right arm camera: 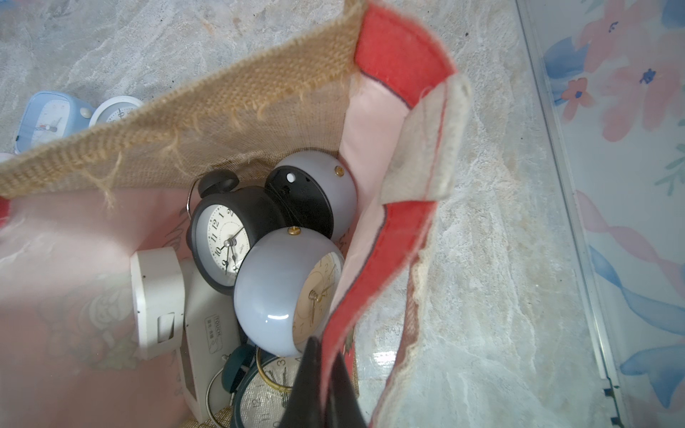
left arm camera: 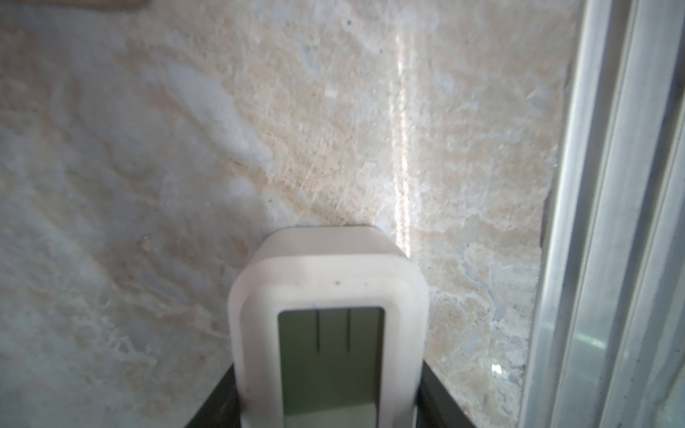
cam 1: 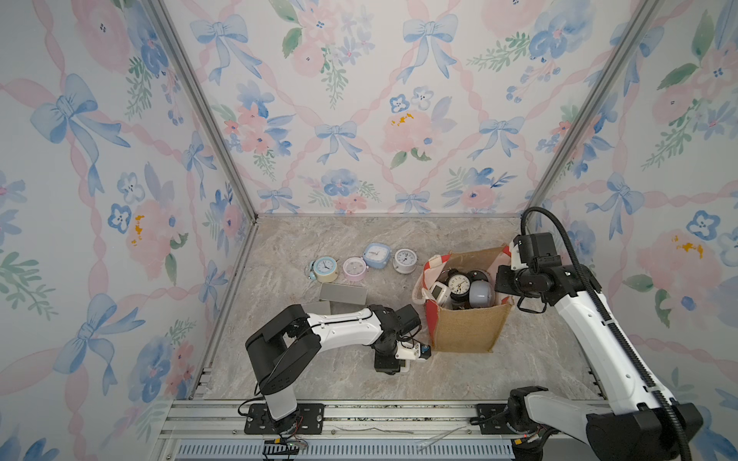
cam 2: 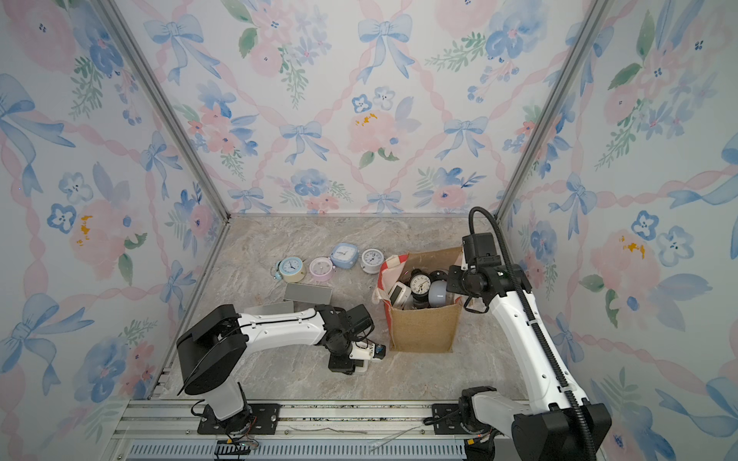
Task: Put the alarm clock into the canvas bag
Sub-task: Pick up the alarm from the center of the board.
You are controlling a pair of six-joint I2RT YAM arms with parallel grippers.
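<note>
The marbled table (cam 1: 319, 379) carries the canvas bag (cam 1: 465, 327), standing upright, mouth open upward, burlap face toward the robot. The right gripper (right arm camera: 324, 355) is at the bag's right red side panel, jaws fully closed and pinching the rim fabric between them. The left gripper (left arm camera: 328, 385) sits low outside the bag, just beside its near left bottom corner. Its jaws are part-way open and clamped on the sides of the alarm clock (left arm camera: 330, 266), a white rectangular unit with a grey screen. The clock's long axis runs in line with the jaws, roughly parallel to the bag's near face; the screen faces up and the free end points away from the wrist. Contact with the table cannot be determined. Inside the bag lie several clocks, including a black bell clock (right arm camera: 226, 241) and a grey round clock (right arm camera: 285, 296). A row of four small clocks (cam 1: 354, 268) stands left of the bag.
</note>
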